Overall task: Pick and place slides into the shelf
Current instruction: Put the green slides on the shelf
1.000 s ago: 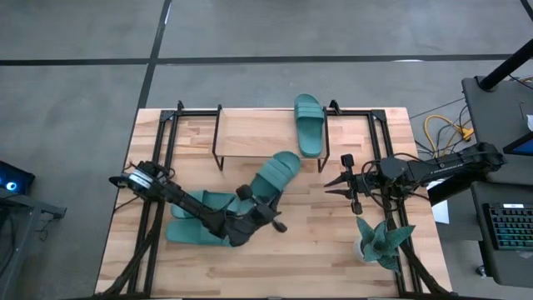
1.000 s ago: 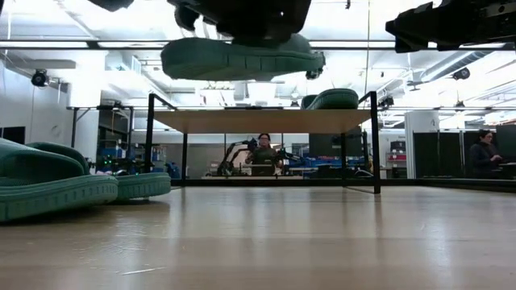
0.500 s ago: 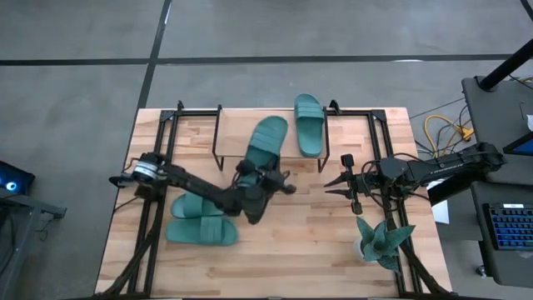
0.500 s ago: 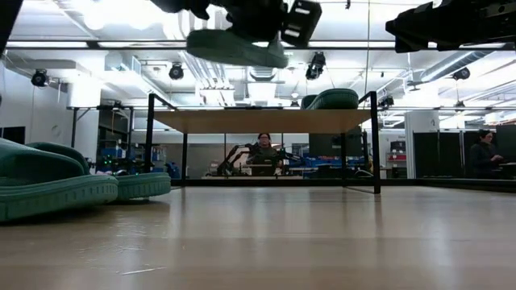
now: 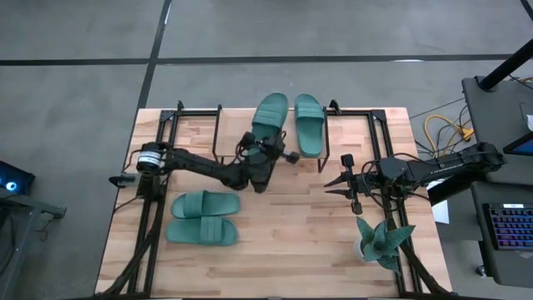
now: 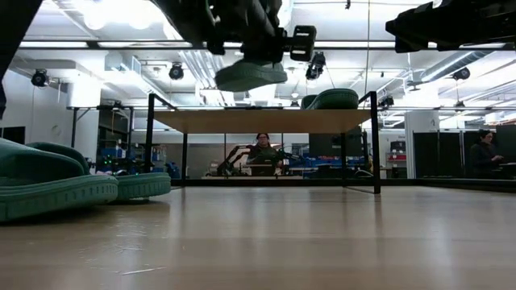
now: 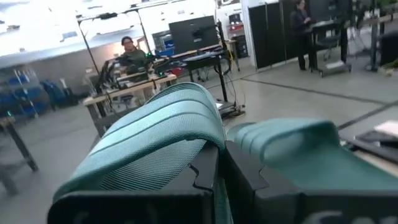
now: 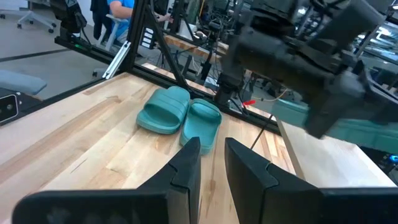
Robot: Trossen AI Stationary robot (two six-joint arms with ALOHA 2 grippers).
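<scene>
My left gripper (image 5: pixel 265 152) is shut on a teal slide (image 5: pixel 271 117), which it holds in the air over the shelf (image 5: pixel 235 133), above the light-wood top board. A second slide (image 5: pixel 309 125) lies flat on that board just to its right. Two more slides (image 5: pixel 205 202) (image 5: pixel 201 232) rest sole-down side by side on the table at the near left. My right gripper (image 5: pixel 331 183) hovers over the table's right half, open, with nothing between its fingers (image 8: pixel 186 158). My left gripper pinches the slide between its two fingers, at one side of the ribbed strap (image 7: pixel 208 144); the fingers cover the exact spot. They come level from the table's near side and lie along the slide. The slide (image 6: pixel 250 75) hangs sole-down, roughly level, clear of the board.
A teal spiky plant (image 5: pixel 379 242) stands at the near right, just on the near side of my right gripper. Black frame rails (image 5: pixel 158 133) run along both sides of the table. The shelf's thin black legs (image 6: pixel 376 145) stand at its corners. People sit at desks in the room beyond.
My left gripper has swung from the table's middle toward the far edge and risen a little, still shut on the slide. The slide has gone with it from above the table to above the shelf's board, turning from a slant to point toward the far edge.
</scene>
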